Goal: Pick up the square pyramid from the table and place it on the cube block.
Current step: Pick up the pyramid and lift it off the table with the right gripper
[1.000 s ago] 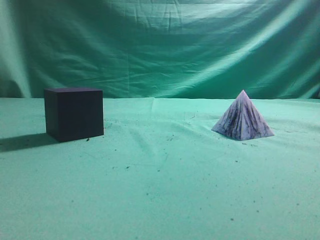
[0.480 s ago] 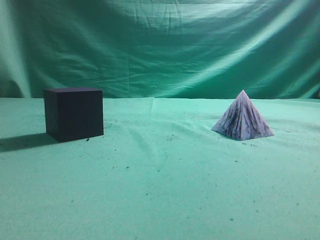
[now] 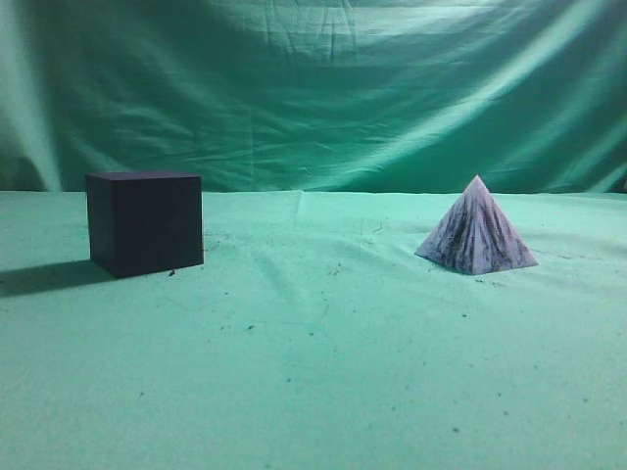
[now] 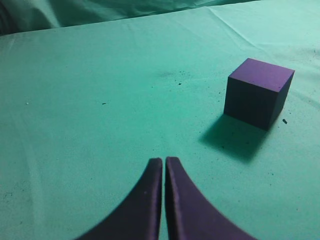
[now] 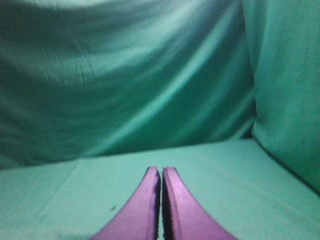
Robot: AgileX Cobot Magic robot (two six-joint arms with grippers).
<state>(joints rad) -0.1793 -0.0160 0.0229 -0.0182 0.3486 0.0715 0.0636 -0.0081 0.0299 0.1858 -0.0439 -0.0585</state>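
The square pyramid (image 3: 476, 230), whitish-lavender with dark streaks, stands on the green table (image 3: 323, 372) at the right of the exterior view. The dark cube block (image 3: 145, 221) stands at the left; it also shows in the left wrist view (image 4: 258, 92), ahead and to the right of my left gripper (image 4: 163, 161). The left gripper is shut and empty above the cloth. My right gripper (image 5: 161, 170) is shut and empty, facing the green backdrop; the pyramid is not in its view. Neither gripper shows in the exterior view.
A wrinkled green backdrop (image 3: 313, 88) hangs behind the table. In the right wrist view the cloth wall (image 5: 285, 90) closes in at the right. Small dark specks dot the cloth.
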